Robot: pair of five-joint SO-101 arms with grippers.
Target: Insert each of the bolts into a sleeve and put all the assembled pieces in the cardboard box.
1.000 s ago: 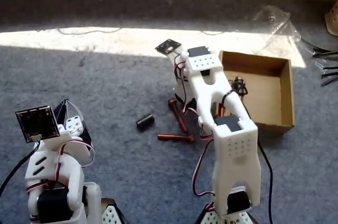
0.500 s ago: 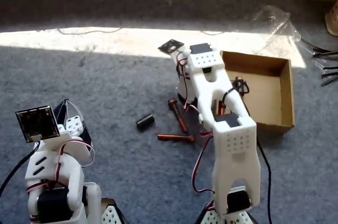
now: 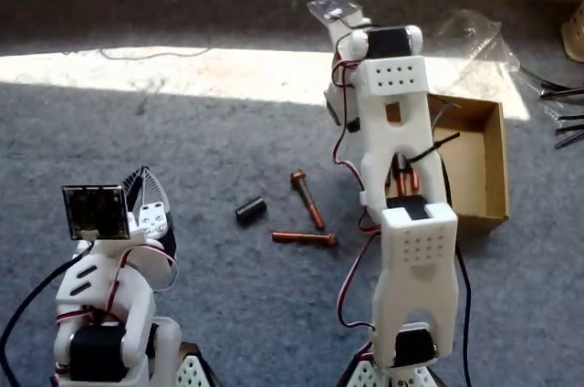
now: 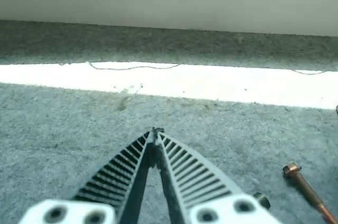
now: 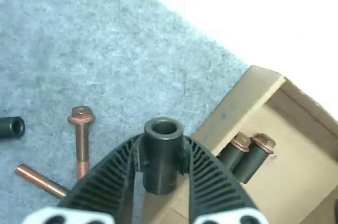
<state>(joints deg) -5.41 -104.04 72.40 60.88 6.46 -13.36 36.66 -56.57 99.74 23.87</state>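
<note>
High view: the right arm (image 3: 394,122) stands raised over the twelve-to-nine o'clock corner of the cardboard box (image 3: 474,113). The left arm (image 3: 109,314) sits folded at seven o'clock, well apart from the parts. On the carpet (image 3: 182,150) lie the first bolt (image 3: 307,199), slanted, and the second bolt (image 3: 304,238) just at six o'clock of it. The loose sleeve (image 3: 250,210) is at nine o'clock of both. A sunlit band crosses the floor at twelve o'clock, with a clear plastic bag (image 3: 470,31) at one o'clock and a pale wall beyond.

Left wrist view: the left gripper (image 4: 154,137) has its fingers clenched tip to tip on nothing, held up over the grey carpet. A copper bolt lies off to one side, and a thin cable (image 4: 132,67) runs along the sunlit strip under the wall.

Right wrist view: the right gripper (image 5: 161,145) grasps the held sleeve (image 5: 162,155) upright, bore facing the camera, beside the box's near wall. Two assembled pieces (image 5: 245,152) lie side by side in the box, touching each other.

The step in hand looks like the third assembly: a sleeve is up but no bolt is in it. Next, I judge, the left fingers must release, take a bolt by its head end and bring its shank in line with the bore. One bolt and the loose sleeve would then remain
</note>
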